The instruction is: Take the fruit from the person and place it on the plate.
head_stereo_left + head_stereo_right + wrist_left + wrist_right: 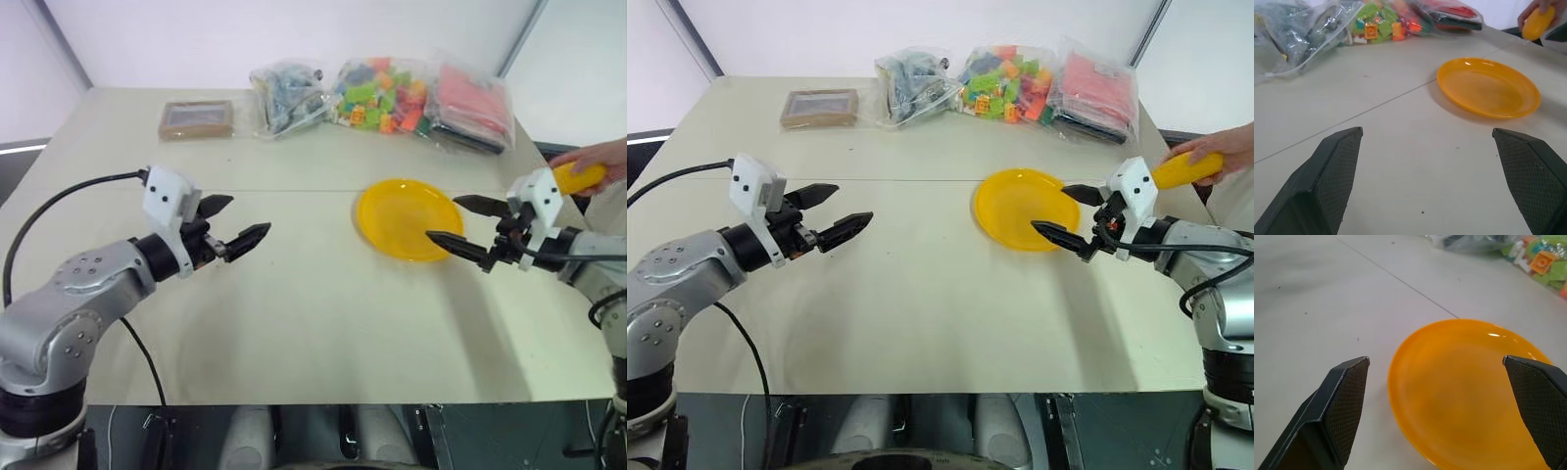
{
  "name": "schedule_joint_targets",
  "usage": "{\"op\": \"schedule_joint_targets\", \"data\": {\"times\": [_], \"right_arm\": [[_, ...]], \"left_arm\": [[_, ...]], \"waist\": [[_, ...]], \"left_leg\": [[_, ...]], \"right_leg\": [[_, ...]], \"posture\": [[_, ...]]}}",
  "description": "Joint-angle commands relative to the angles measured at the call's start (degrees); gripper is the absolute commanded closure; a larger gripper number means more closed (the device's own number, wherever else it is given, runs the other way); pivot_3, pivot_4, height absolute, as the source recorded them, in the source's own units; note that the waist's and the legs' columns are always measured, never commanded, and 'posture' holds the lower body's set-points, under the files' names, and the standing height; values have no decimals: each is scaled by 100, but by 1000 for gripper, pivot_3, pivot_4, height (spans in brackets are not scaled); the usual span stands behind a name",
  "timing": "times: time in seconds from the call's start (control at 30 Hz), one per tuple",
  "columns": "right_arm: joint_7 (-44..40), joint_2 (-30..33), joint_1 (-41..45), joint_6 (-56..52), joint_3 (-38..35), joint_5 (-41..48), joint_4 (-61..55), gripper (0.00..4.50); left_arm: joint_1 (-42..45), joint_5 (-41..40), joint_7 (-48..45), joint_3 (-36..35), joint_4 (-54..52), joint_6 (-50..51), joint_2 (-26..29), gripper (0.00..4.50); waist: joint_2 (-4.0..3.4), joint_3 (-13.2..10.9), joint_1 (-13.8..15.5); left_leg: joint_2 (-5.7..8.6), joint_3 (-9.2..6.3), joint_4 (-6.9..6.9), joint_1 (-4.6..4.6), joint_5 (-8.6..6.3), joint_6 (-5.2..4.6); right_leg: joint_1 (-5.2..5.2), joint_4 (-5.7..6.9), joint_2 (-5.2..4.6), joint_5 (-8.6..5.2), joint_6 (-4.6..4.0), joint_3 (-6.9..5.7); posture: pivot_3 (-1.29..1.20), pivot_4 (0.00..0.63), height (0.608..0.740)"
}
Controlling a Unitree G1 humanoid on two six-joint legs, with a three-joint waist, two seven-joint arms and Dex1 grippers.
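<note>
A round yellow plate point(407, 217) lies empty on the table, right of centre. At the table's right edge a person's hand point(598, 155) holds out the yellow-orange fruit point(580, 177), just behind my right arm's white wrist block. Over the plate's right rim hovers my right gripper point(443, 217), open and holding nothing, pointing left, away from the fruit. My left gripper point(245, 217) hangs above the bare table to the plate's left; it is open too, pointing towards the plate. The left wrist view looks across at the plate point(1488, 88) and the fruit point(1537, 22).
Along the far edge lie a clear bag of grey parts point(289, 96), a bag of coloured bricks point(382, 93) and a bag of red pieces point(475, 106). A small brown-framed box point(197, 118) sits at the back left. A seam point(294, 191) runs across the table.
</note>
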State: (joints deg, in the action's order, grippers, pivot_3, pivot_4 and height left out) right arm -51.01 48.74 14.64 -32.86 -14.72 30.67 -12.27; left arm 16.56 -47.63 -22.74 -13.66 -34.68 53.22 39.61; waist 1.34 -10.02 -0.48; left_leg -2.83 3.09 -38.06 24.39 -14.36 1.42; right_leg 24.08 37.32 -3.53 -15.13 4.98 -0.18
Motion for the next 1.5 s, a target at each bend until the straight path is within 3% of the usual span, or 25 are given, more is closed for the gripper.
{"op": "schedule_joint_targets", "data": {"times": [0.03, 1.5], "right_arm": [[41, 53, 59, 29, -198, 73, -181, 0], [24, 81, 274, -46, -108, 75, -129, 0]], "left_arm": [[126, -22, -126, -38, -79, -128, 66, 52], [246, 100, -82, 94, 13, -293, -268, 52]], "waist": [[0, 0, 0], [0, 0, -2]], "left_leg": [[0, 0, 0, 0, 0, 0], [0, -2, -2, 0, 0, 0]], "right_leg": [[0, 0, 0, 0, 0, 0], [-1, 1, 1, 0, 0, 0]], "posture": [[0, 150, 731], [0, 150, 731]]}}
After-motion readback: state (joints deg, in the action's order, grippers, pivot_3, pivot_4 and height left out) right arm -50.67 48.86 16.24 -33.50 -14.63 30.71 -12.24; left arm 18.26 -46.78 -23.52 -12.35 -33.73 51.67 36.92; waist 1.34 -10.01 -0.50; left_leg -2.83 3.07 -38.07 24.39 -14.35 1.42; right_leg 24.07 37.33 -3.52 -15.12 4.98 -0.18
